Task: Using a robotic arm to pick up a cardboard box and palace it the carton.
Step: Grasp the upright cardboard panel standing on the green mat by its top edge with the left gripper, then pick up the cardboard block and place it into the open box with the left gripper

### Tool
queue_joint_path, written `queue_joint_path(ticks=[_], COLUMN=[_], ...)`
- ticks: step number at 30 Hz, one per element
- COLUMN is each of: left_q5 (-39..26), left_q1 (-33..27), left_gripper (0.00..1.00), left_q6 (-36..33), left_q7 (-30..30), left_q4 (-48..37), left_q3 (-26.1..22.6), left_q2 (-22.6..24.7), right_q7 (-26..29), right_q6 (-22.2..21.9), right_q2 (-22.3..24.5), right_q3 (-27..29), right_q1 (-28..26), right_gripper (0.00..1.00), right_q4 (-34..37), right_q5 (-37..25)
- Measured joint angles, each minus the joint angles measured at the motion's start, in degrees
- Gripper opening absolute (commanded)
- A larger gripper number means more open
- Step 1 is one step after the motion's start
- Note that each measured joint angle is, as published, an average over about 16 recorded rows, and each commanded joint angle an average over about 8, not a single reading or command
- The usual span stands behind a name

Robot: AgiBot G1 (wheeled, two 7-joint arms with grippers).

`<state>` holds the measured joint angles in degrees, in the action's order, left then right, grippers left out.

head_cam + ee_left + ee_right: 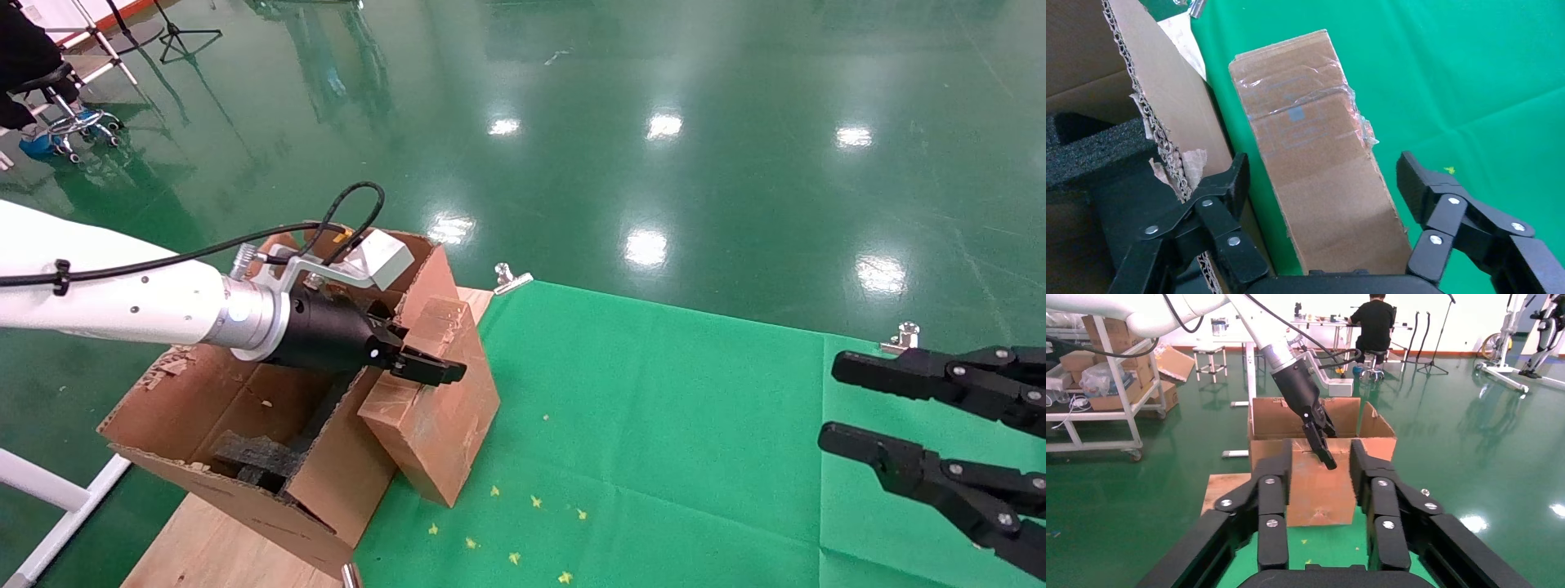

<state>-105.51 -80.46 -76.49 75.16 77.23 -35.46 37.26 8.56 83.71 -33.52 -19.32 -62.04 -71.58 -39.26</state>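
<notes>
The carton [245, 425], a long corrugated brown shell with ragged, torn flap edges, is set at the edge of the green cloth [695, 425], and dark, coarse foam [257, 461] is seen inside it. Beside the carton's outer wall the box [433, 416] stands upright on its narrow edge on the cloth; it is a flat rectangular slab of scuffed cardboard, and wrinkled clear tape [1315, 104] is seen peeling across its top face in the left wrist view. The left gripper [429, 367], black and multi-linked on a silver wrist and a smooth white arm [106, 294], is held just above the box beside the carton's wall, and its jaws are spread wide with nothing gripped: one finger [1223, 190] is seen at the carton's frayed corrugated edge, the other out over the cloth on the box's far side, the box lying between them. A white block on a silver bracket [364, 261] is carried on the wrist over the carton's far flap. The right gripper [866, 408] is parked well away from the carton across the cloth, its jaws held only a little apart and empty. Small yellow specks [507, 531] are scattered on the cloth near the box.
</notes>
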Motion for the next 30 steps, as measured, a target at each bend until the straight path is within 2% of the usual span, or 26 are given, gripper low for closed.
queue_joint_path(ticks=[17,23,30], left_q5=[0.67,2.32,2.88], left_q1=[-1.84,-5.87,-13.22], left_gripper=[0.00,0.00,0.00], left_q6=[-1.03,-2.30,-3.98], left_q7=[-1.02,-2.85,-6.20], left_q4=[-0.57,-0.91,-1.58], left_q3=[0.38,1.98,4.62], left_q2=[-0.02,-0.79,-3.30], right_q7=[0.00,0.00,0.00], right_q6=[0.00,0.00,0.00], right_q2=[0.00,0.00,0.00], right_q3=[0.00,0.00,-0.01], right_q1=[0.00,0.00,0.00], right_gripper=[1.00,1.00,1.00], right_q4=[0.00,0.00,0.00], right_q5=[0.00,0.00,0.00])
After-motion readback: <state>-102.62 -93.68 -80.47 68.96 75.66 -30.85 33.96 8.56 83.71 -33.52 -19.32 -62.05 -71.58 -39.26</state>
